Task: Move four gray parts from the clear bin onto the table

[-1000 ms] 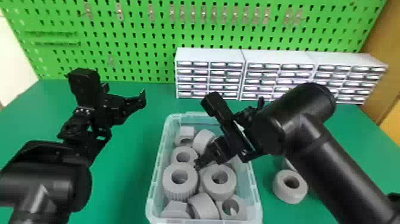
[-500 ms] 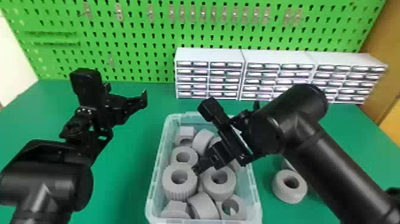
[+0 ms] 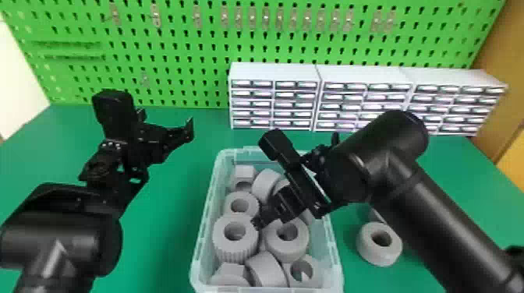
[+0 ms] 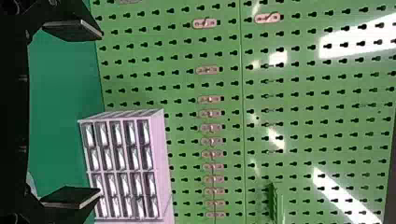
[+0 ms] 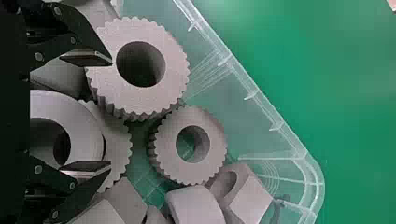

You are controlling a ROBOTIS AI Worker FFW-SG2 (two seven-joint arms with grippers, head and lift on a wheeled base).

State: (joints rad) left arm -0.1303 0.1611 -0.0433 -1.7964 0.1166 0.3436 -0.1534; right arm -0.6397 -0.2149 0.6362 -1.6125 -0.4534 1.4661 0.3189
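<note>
Green pegboard [image 3: 175, 50] stands behind the green worktop [image 3: 167, 241] in the head view, with white drawer cabinets [image 3: 273, 72] along the worktop's far edge. Towards the near edge sits the clear bin [image 3: 206, 210], its long axis running roughly near to far, with gray parts inside.

Among these, a big ribbed ring [image 3: 234, 251] has its bore facing up, its axis close to upright. Beside it a smooth ring [image 3: 286, 249] also points its hole upward, while a tipped ring [image 3: 267, 270] at the bin's near end lies on its curved side. Right of the bin, a loose gray ring [image 3: 378, 255] rests on the worktop, bore up, near a second gray part [image 3: 374, 214] partly hidden by the right arm.

The right gripper [image 3: 259, 222] angles down into the bin, just over the parts; the left gripper [image 3: 165, 122] hangs over the left side of the worktop.

From the left wrist, that gripper's fingers [image 4: 72, 29] are spread wide, pegboard and cabinets beyond.

Seen from the right wrist, the right gripper's fingers [image 5: 88, 58] stand apart — released, clamped on no part — with gray parts below and between them. Two toothed rings near the bin wall, a larger one [image 5: 107, 79] and a smaller one [image 5: 166, 158], turn their bores towards the camera.
</note>
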